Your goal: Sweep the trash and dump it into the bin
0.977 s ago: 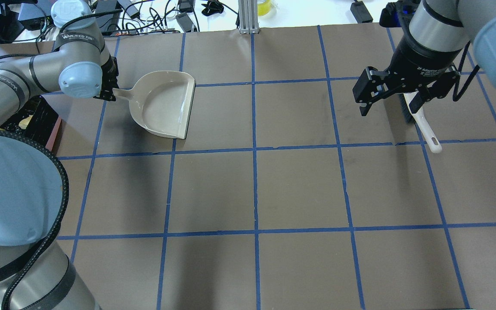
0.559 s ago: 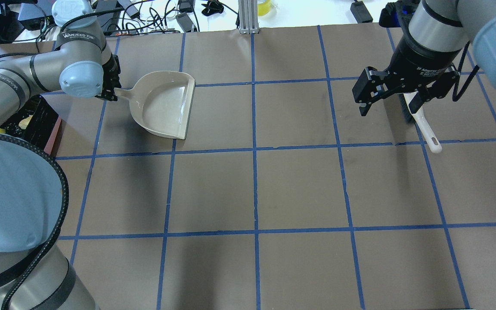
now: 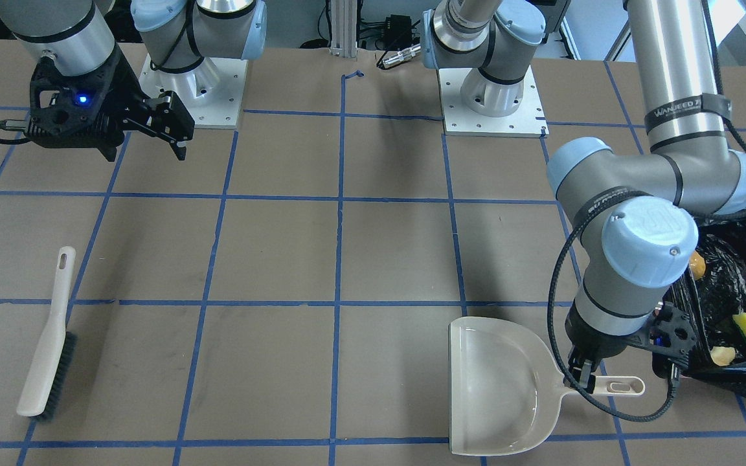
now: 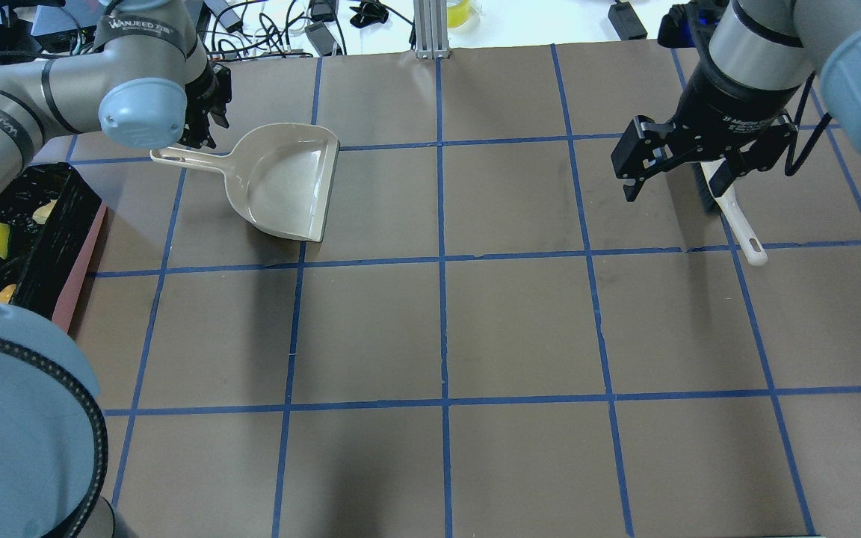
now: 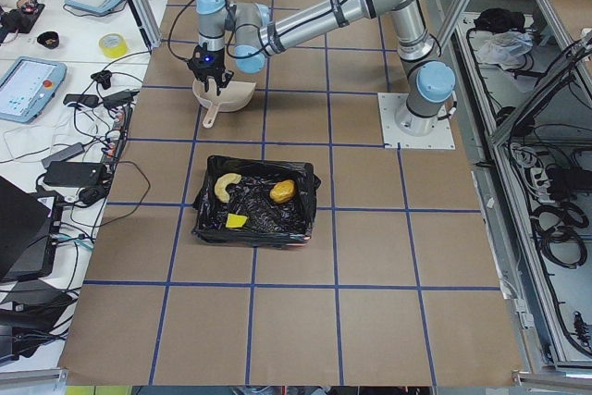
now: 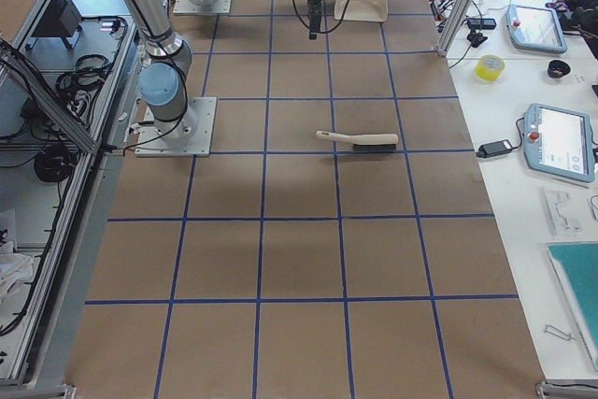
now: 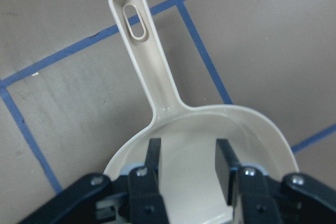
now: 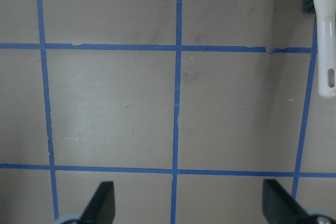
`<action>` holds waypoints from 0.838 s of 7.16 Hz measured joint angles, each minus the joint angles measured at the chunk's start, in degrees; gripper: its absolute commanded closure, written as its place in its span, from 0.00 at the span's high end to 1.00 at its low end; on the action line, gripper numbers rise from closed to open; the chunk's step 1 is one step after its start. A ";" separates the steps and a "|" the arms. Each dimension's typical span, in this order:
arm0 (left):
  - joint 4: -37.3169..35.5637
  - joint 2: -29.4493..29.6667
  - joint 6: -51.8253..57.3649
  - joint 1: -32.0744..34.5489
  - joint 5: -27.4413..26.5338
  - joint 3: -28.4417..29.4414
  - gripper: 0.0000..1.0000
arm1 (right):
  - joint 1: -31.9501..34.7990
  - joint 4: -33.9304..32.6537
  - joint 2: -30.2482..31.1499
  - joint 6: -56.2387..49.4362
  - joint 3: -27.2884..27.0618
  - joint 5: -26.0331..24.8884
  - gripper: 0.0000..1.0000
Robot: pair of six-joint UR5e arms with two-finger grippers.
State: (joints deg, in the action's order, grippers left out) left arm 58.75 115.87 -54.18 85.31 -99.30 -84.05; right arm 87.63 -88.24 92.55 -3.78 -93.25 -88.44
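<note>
All three pieces of trash lie inside the bin point(image 5: 202, 224), on its crinkled black liner; the bin sits at the left end of the table, beside the left arm. The golden-brown potato-shaped lump point(image 5: 282, 191) is toward the robot's side; the curved tan croissant-like piece point(image 5: 224, 186) is toward the far side; the yellow-green sponge wedge point(image 5: 237, 221) lies close to the croissant piece, nearer the bin's outer wall.

The beige dustpan point(image 4: 281, 183) lies flat on the table in the far left part, just right of the bin; its handle points left toward the bin and its wide mouth faces right. The left gripper point(image 7: 189, 166) hovers over the back of the pan, where the handle joins it; its fingers point(image 7: 153, 156) stand moderately apart and grip nothing, and the whole handle shows free beyond them.

The right gripper point(image 4: 673, 179) hangs above the table in the far right part; its jaws are spread wide with only bare brown paper and blue tape lines under them, so it has hold of nothing. The hand brush point(image 3: 46, 349) lies flat on the table just beside and partly under it, with its dark bristles toward the far edge and its white handle pointing toward the robot.
</note>
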 measured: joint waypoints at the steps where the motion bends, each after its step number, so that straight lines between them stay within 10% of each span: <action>1: 3.30 -3.30 11.81 0.22 -0.67 1.13 1.00 | 0.00 0.00 0.00 0.00 0.00 0.01 1.00; 4: 16.17 -13.10 38.17 0.37 -4.54 3.25 1.00 | 0.00 0.00 0.00 0.00 0.00 0.02 1.00; 6: 23.25 -18.04 39.75 0.48 2.48 2.73 1.00 | 0.00 0.00 0.00 0.00 0.00 0.30 1.00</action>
State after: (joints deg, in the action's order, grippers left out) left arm 82.00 97.83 -14.43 85.79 -96.82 -81.32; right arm 87.63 -88.24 92.55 -3.78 -93.25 -88.14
